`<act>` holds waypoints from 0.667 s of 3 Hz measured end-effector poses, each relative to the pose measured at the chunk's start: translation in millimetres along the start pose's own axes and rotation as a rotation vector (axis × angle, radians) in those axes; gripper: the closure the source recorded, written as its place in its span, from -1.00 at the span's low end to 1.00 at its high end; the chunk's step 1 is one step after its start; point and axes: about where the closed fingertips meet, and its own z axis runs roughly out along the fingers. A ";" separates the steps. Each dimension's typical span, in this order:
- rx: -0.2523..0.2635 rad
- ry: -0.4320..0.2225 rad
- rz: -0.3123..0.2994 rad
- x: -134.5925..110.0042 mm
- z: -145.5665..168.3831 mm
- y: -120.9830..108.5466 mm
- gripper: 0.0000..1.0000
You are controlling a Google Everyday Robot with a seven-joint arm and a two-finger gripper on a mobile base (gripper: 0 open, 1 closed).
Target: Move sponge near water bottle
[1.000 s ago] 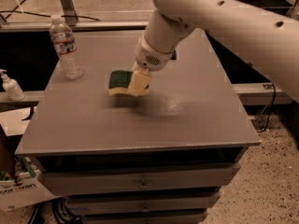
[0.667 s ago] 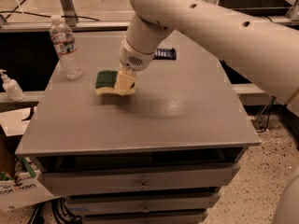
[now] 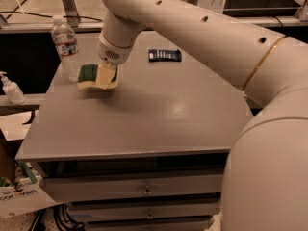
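The sponge (image 3: 89, 76), dark green on top with pale yellow foam below, is held in my gripper (image 3: 107, 76) just above the grey table top (image 3: 159, 109), at its left rear part. The gripper is shut on the sponge's right end, and its pale fingers (image 3: 108, 74) cover that part. The water bottle (image 3: 66, 48), clear with a white cap and a red-and-white label, stands upright at the table's left rear corner, a short way left of the sponge. My white arm (image 3: 202, 32) reaches in from the right across the table.
A flat dark blue wrapped snack bar lies at the back middle of the table. A small white pump bottle (image 3: 10, 88) stands on a lower ledge left of the table. Drawers (image 3: 144, 189) run below the front edge. A cardboard box (image 3: 19, 191) sits at the lower left.
My gripper has carried the sponge leftward across the table, from near the middle to close beside the water bottle. The bottle has not moved.
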 end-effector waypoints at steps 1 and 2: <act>0.015 0.014 0.002 -12.0 16.0 -14.2 1.00; 0.045 0.035 0.003 -12.0 19.8 -32.1 1.00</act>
